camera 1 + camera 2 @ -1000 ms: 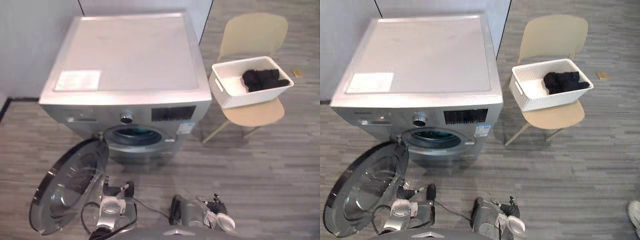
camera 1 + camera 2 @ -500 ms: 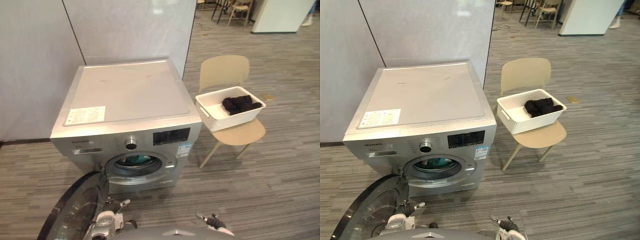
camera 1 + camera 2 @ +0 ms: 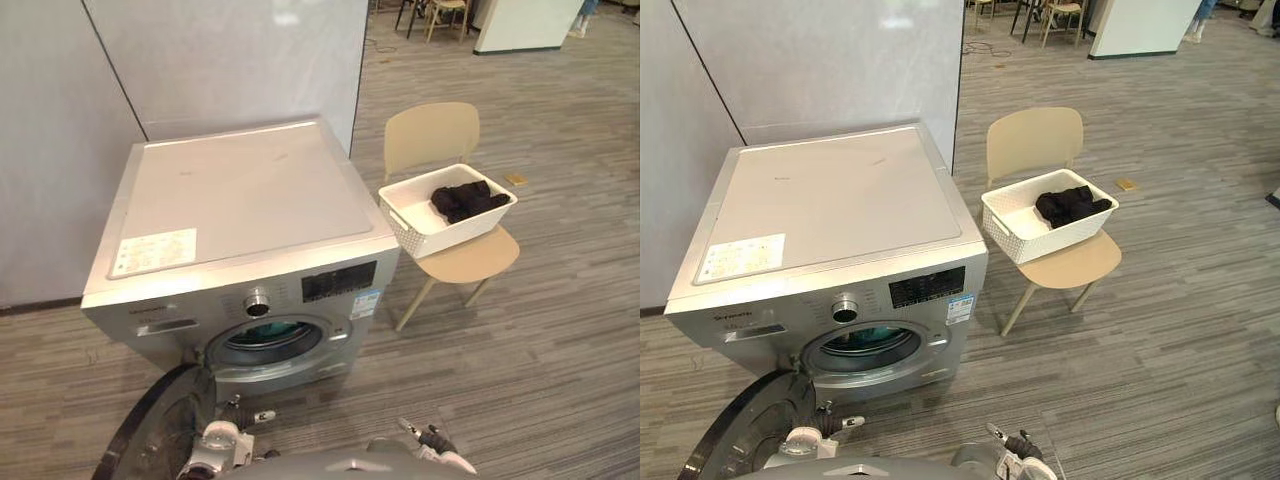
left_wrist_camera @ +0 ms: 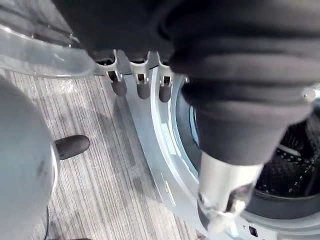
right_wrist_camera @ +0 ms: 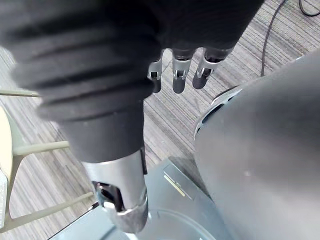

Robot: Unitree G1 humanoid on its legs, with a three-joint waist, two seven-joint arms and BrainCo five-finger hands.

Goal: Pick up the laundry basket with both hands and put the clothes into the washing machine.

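Only the view has lifted: the white perforated plastic laundry basket (image 3: 440, 233) of black clothes (image 3: 465, 200) sits untouched on the beige chair (image 3: 472, 258) beside the silver washing machine (image 3: 240, 195), left hand (image 4: 139, 85) and right hand (image 5: 179, 76) low, slack, empty.

- Grey wood-grain floor (image 3: 560, 330): a washing machine (image 3: 240, 200) and a tan chair (image 3: 470, 262) stand on it, just beside each other.
- Chair seat: a white basket (image 3: 418, 228) rests on it.
- A small tan piece (image 3: 516, 179), perhaps card, lies on the floor near the chair.

The left hand (image 4: 240, 100), fingers (image 4: 141, 86) relaxed, hangs beside the washing machine (image 4: 156, 150).
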